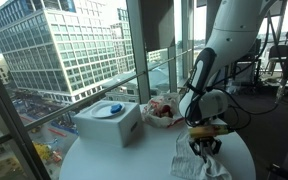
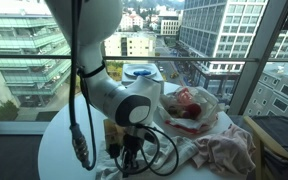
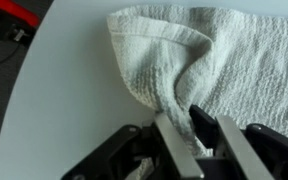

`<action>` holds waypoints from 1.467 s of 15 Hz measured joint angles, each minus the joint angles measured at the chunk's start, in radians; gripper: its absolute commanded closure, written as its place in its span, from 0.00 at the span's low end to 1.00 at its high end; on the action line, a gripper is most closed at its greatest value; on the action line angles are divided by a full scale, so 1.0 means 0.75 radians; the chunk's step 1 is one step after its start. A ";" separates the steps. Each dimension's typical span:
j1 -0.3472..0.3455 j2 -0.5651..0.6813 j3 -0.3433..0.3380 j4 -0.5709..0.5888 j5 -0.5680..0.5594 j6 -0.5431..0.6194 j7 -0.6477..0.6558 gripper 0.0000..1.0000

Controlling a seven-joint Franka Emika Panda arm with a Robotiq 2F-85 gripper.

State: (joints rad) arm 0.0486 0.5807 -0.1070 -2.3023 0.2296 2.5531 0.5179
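In an exterior view, crumpled white towel [image 1: 199,163] near the table's [image 1: 104,160] edge, jaws down on it, box [image 1: 109,122] and bag [image 1: 162,112] at the window-side edge, in an exterior view, towel [image 2: 224,150] beside the bag [image 2: 189,108], wrist view, jaws closing on a raised fold of the towel [image 3: 214,60]

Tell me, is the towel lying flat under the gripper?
No, the wrist view shows the towel bunched into a raised fold inside the gripper.

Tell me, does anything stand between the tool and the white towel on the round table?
Nothing visible does. In the wrist view the tool straddles a raised fold of the crumpled white cloth towel. The white box and the clear bag of red items stand apart from it.
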 measured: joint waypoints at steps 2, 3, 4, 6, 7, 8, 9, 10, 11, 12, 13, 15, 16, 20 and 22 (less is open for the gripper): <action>0.093 -0.001 -0.098 0.039 -0.128 -0.141 0.146 1.00; 0.137 -0.001 -0.140 0.063 -0.193 -0.202 0.231 0.98; 0.177 -0.002 -0.174 0.092 -0.261 -0.267 0.320 0.97; 0.235 -0.002 -0.211 0.162 -0.383 -0.407 0.483 0.97; 0.255 -0.001 -0.216 0.201 -0.440 -0.486 0.559 0.97; 0.271 0.000 -0.216 0.243 -0.491 -0.569 0.626 0.97; 0.281 0.007 -0.211 0.286 -0.535 -0.651 0.682 0.97; 0.286 0.022 -0.202 0.333 -0.573 -0.733 0.733 0.97; 0.287 0.047 -0.190 0.377 -0.605 -0.802 0.773 0.97; 0.286 0.083 -0.179 0.423 -0.627 -0.863 0.810 0.97; 0.286 0.129 -0.169 0.472 -0.648 -0.920 0.845 0.97; 0.286 0.238 -0.154 0.577 -0.675 -1.031 0.905 0.97; 0.285 0.297 -0.149 0.633 -0.688 -1.086 0.931 0.97; 0.287 0.521 -0.138 0.876 -0.728 -1.352 1.002 0.64; 0.297 0.601 -0.129 0.991 -0.768 -1.521 1.006 0.50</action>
State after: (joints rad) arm 0.2716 1.0313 -0.2034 -1.5592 -0.3467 1.4120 1.2725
